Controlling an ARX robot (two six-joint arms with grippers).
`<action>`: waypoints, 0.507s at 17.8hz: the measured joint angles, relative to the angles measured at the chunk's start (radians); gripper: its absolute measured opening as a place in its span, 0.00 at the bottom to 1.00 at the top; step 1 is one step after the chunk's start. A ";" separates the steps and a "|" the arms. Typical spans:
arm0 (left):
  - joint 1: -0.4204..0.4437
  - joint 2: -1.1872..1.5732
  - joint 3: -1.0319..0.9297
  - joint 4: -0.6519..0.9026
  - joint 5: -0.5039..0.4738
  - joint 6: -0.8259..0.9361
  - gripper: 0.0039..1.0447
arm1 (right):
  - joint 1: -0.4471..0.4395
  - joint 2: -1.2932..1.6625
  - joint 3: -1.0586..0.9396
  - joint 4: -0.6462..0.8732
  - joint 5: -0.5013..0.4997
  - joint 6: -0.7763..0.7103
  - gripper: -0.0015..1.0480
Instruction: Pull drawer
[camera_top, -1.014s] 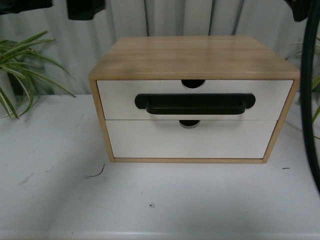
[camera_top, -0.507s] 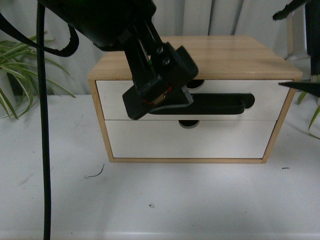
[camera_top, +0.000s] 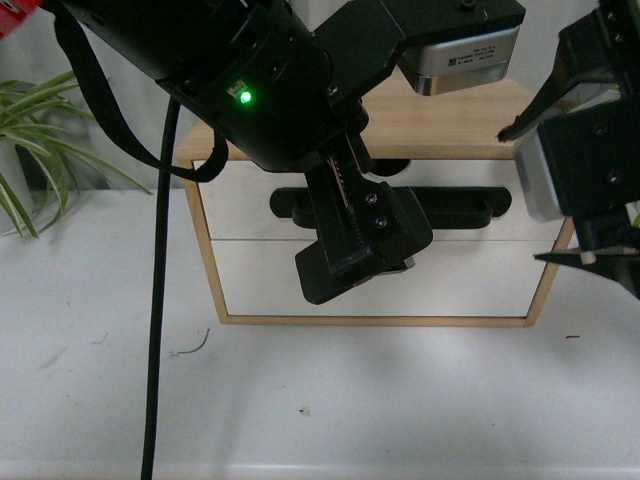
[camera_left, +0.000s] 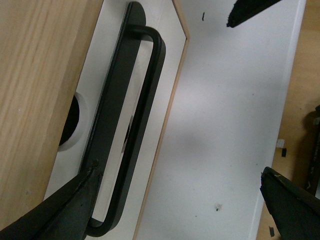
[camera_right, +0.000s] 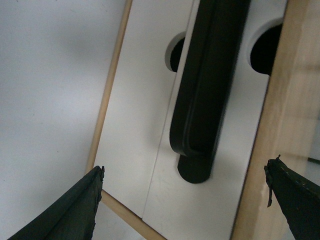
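1. Task object. The drawer (camera_top: 245, 205) sat in the upper slot of the wooden cabinet (camera_top: 470, 125), centre of the front view. Its white front appeared level with the plain lower drawer front (camera_top: 470, 280), with no gap at the frame, so it read as fully shut. The black bar handle (camera_top: 460, 205) ran across the drawer front. My own arm covered its middle section in the front view. The half-round notch (camera_left: 70, 125) showed at the left edge of the left wrist view, against the cabinet's wooden top.

2. Left claw. My left gripper (camera_left: 177, 175) was spread wide. One fingertip (camera_left: 87, 180) lay at the lower left of the left wrist view, close against the handle's backplate. I could not tell whether it touched. The other fingertip sat at the lower right, over the table. Nothing was held between them. In the front view this claw hung at centre frame, in front of the two drawer fronts.

3. Right claw. My right gripper (camera_right: 185, 167) was also spread wide and held nothing. Its fingers occupied the lower corners of the right wrist view, and the rounded end of the handle appeared between them, further off.

4. Surroundings. The cabinet stood on a white table (camera_top: 350, 400). A green plant (camera_top: 40, 130) occupied the left edge of the front view, and a black cable (camera_top: 155, 330) hung down the left part of the frame.
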 joint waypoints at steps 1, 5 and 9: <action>0.002 0.014 0.000 0.002 -0.001 0.000 0.94 | 0.012 0.013 0.000 -0.002 0.004 0.000 0.94; 0.019 0.075 0.000 0.072 -0.020 -0.010 0.94 | 0.045 0.052 0.016 0.023 0.013 -0.003 0.94; 0.029 0.107 0.000 0.100 -0.023 -0.016 0.94 | 0.056 0.090 0.018 0.025 0.023 -0.003 0.94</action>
